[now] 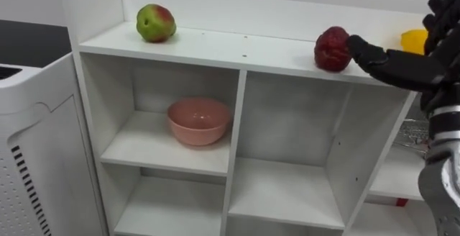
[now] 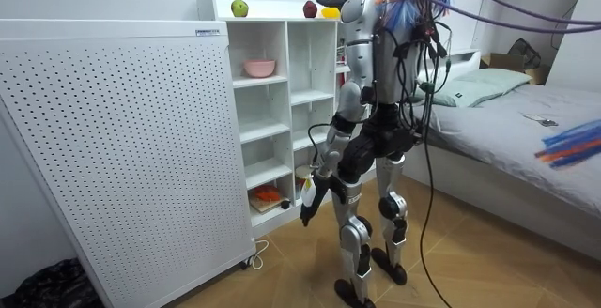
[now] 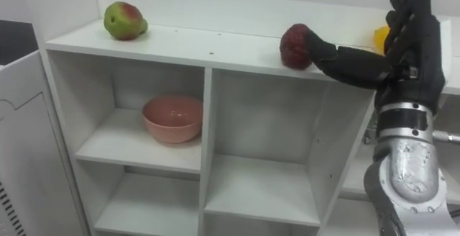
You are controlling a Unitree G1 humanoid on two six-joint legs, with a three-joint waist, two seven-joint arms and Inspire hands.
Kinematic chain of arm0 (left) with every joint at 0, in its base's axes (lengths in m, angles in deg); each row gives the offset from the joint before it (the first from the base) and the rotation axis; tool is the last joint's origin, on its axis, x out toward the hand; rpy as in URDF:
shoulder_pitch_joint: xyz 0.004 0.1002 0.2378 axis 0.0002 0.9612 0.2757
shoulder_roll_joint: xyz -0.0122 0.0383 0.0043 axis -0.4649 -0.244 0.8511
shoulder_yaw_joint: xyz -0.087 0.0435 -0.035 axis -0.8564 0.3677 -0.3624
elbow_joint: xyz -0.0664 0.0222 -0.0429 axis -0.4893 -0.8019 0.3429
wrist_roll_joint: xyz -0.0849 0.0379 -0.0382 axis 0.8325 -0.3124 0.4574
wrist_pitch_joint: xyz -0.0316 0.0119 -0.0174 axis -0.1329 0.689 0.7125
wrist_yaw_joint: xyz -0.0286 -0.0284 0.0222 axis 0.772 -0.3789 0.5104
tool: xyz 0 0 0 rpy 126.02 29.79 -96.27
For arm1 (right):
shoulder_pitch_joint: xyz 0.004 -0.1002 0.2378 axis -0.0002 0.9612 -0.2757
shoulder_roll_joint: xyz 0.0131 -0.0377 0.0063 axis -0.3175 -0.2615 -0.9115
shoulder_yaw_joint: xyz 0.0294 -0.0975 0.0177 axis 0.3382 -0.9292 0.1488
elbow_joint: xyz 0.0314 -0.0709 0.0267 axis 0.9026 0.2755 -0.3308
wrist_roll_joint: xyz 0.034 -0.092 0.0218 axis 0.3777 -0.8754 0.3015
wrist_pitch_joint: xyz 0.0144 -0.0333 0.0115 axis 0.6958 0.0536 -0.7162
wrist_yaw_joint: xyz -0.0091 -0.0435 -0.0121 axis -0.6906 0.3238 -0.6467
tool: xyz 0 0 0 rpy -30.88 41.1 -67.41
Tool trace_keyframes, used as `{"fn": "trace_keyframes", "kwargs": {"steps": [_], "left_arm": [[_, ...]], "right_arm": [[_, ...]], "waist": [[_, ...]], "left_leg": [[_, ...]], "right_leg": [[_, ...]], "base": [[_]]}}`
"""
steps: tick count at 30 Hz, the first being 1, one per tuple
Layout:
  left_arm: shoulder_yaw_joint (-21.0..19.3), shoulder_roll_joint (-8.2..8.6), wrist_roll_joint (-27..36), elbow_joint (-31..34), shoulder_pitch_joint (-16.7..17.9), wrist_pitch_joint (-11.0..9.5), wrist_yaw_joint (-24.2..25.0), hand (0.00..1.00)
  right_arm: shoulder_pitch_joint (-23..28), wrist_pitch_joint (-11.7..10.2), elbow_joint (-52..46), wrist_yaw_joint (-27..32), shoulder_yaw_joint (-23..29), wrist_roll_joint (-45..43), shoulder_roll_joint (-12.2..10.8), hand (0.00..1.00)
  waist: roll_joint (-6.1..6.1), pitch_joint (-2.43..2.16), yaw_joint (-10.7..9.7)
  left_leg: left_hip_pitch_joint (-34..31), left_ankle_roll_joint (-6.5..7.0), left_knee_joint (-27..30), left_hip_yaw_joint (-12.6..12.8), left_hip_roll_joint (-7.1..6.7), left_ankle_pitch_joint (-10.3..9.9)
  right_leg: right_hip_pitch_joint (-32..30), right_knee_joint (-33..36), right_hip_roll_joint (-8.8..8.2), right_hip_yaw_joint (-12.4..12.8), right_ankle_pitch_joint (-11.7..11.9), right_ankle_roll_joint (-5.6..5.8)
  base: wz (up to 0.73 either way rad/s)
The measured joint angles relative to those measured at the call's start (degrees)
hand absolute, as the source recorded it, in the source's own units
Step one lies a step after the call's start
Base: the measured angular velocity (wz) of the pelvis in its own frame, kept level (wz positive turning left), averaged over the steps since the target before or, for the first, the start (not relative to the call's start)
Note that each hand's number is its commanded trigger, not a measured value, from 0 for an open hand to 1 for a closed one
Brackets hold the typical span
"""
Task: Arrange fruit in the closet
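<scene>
A green-red apple (image 1: 156,23) lies at the left of the white closet's top board (image 1: 215,47). A dark red apple (image 1: 331,49) sits further right on that board, and a yellow fruit (image 1: 414,40) lies just beyond it. My right hand (image 3: 410,49) is raised at the board's right end, open, its fingers slanting forward and up and its thumb tip in front of the red apple's right side. In the room view I stand upright facing the closet, with my left hand (image 2: 308,205) hanging by my thigh.
A pink bowl (image 1: 198,119) stands in the upper left compartment; the compartments just below and beside it are bare. A white perforated panel (image 2: 113,139) stands to the closet's left. Something orange (image 2: 268,195) lies on a low shelf. A bed (image 2: 507,130) is behind me.
</scene>
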Motion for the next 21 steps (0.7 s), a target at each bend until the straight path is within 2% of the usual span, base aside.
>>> {"fn": "trace_keyframes", "kwargs": {"steps": [4, 9, 13, 18, 19, 20, 21], "left_arm": [[-0.05, -0.07, -0.07, 0.00, -0.18, 0.04, 0.41, 0.00], [-0.04, -0.28, -0.12, 0.10, -0.62, 0.51, 1.55, 0.00], [-0.07, -0.61, -2.32, 0.68, -0.30, 1.12, 2.65, 0.00], [-0.02, -1.15, -2.15, 0.68, -0.19, 1.17, 2.73, 0.00], [-0.03, -1.33, -2.15, 0.68, -0.24, 1.20, 2.70, 0.00], [-0.05, -1.47, -2.20, 0.69, -0.37, 1.21, 2.64, 0.00], [-0.05, -1.48, -2.20, 0.69, -0.38, 1.21, 2.61, 0.00]], "right_arm": [[-0.39, 0.05, 1.40, -3.18, -2.59, 0.03, 1.36, 0.00], [-1.70, 1.18, 2.67, -6.14, -3.14, -0.15, 1.40, 0.00], [-1.83, 2.55, 3.90, -8.74, -3.24, -0.21, 1.61, 0.00], [-2.75, 2.87, 5.49, -10.99, -3.96, -0.28, 1.68, 0.00], [-3.12, 3.17, 6.78, -11.10, -4.63, -0.27, 2.01, 0.10], [-3.13, 3.54, 7.56, -11.50, -4.75, -0.30, 2.15, 0.42], [-3.12, 3.74, 7.96, -11.69, -4.79, -0.35, 2.15, 1.00]], "waist": [[-0.10, -0.06, 0.57], [-0.42, -0.14, 1.20], [-1.65, -0.48, 1.43], [-2.10, -0.36, 1.54], [-2.18, -0.25, 1.57], [-2.26, -0.18, 1.58], [-2.29, -0.16, 1.59]], "left_leg": [[-0.01, 0.00, -0.01, 0.06, 0.01, 0.00], [-0.22, 0.00, -0.01, -0.44, -0.01, 0.00], [-0.33, -0.04, -0.01, -1.13, -0.02, 0.03], [-0.14, -0.04, -0.03, -1.23, -0.06, 0.02], [-0.15, -0.04, -0.08, -1.24, -0.06, 0.02], [-0.24, -0.04, -0.03, -1.24, -0.05, 0.02], [-0.33, -0.04, 0.02, -1.24, -0.05, 0.02]], "right_leg": [[-0.01, 0.02, -0.02, -0.12, 0.02, -0.03], [0.01, 0.02, -0.05, -0.52, 0.02, -0.03], [0.14, 0.02, -0.04, -1.08, 0.02, -0.03], [0.49, 0.01, -0.10, -1.10, 0.02, -0.03], [0.70, 0.00, -0.09, -1.05, 0.01, -0.02], [0.68, -0.05, -0.08, -0.98, 0.01, -0.02], [0.63, -0.05, -0.08, -0.97, 0.01, -0.02]], "base": [[0.00], [0.05], [0.09], [0.01], [0.00], [0.00], [0.00]]}}
